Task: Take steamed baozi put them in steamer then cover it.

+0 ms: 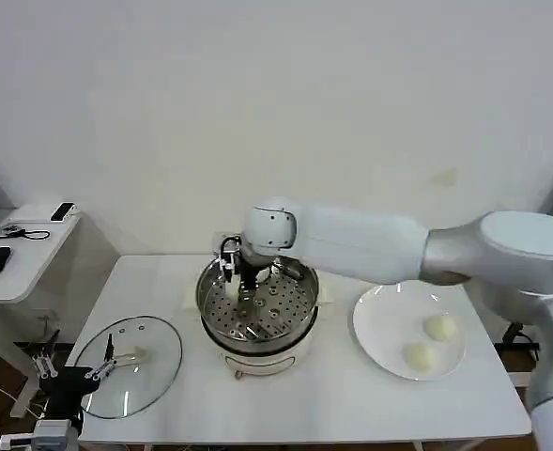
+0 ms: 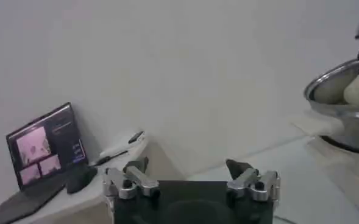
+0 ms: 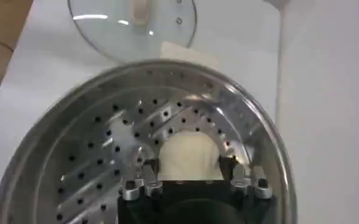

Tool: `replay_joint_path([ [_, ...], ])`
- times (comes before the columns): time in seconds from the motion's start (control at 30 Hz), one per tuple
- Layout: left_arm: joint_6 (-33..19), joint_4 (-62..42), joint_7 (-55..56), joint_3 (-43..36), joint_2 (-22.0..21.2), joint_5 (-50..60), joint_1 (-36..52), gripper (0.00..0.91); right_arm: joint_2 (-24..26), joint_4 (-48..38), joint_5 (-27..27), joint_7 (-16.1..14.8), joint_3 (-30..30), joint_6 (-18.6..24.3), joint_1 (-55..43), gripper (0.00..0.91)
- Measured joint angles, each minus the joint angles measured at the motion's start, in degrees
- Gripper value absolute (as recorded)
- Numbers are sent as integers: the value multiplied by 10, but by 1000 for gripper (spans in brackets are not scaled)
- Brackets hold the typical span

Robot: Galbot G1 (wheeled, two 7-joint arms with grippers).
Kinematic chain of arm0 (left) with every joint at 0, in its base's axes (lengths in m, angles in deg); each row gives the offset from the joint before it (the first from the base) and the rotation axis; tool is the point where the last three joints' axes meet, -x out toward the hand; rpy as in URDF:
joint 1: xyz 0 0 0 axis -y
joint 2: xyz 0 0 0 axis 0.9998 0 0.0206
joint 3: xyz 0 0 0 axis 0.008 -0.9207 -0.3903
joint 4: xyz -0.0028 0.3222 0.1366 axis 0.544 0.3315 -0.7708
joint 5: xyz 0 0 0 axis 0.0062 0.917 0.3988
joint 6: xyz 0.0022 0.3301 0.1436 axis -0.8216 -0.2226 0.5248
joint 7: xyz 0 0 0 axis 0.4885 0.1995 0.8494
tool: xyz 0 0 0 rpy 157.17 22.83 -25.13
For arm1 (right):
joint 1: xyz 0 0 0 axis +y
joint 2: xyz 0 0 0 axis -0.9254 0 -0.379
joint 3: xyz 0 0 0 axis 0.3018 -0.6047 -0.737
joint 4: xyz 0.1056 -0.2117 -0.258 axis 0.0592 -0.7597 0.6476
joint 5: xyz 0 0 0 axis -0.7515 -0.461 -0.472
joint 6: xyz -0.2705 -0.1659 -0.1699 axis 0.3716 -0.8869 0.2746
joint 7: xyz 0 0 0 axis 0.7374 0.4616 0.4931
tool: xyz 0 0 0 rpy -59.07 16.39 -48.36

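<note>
Nearest the head camera, the cover (image 1: 129,365) is laid flat on the white table (image 1: 323,399) at about 8 o'clock from the steamer (image 1: 257,315), with its cream handle facing up. Just past the table's edge beside it, the left gripper (image 1: 69,368) is parked, its jaws spread apart with nothing between them.

At the table's middle the steamer is set on its white base. The right arm is stretched across from 3 o'clock, passing above the gap between steamer and plate, and the right gripper (image 1: 243,284) is lowered into the pot. From the head view the baozi it holds is largely hidden by the wrist. In the right wrist view, a steamed baozi (image 3: 190,157) is seen between the two fingers (image 3: 139,181), held above the perforated tray.

At 3 o'clock from the steamer a white plate (image 1: 385,327) is placed, with two more baozi (image 1: 439,327) on it, one nearer the camera than the other.

In the left wrist view the steamer's rim (image 2: 337,91) is seen from the side, with a pale rounded bun showing above it, and a lit laptop (image 2: 44,145) is seen on a side desk.
</note>
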Motion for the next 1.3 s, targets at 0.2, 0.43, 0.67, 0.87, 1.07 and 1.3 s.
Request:
replay_joint_path([
  [0.2,0,0,0,1,-1,0,1,907,-32,-38,-8,2,8,2,15,665],
  [0.43,0,0,0,-1,-2,0,1,907,-58,-70,-19,2,9,7,29,846],
  [0.67,0,-1,0,-2,-2,0,2,907,-64,-81,-27,-4,12,7,34,907],
  [0.87,0,-3,-1,-8,-2,2,6,907,-53,-70,-27,-11,13,7,25,907],
  [1.07,3,-1,-2,-15,3,2,10,907,-15,-29,-21,-17,5,6,-4,907],
  [1.3,4,2,-4,-22,9,1,11,907,71,48,-21,-33,-11,17,-58,907],
])
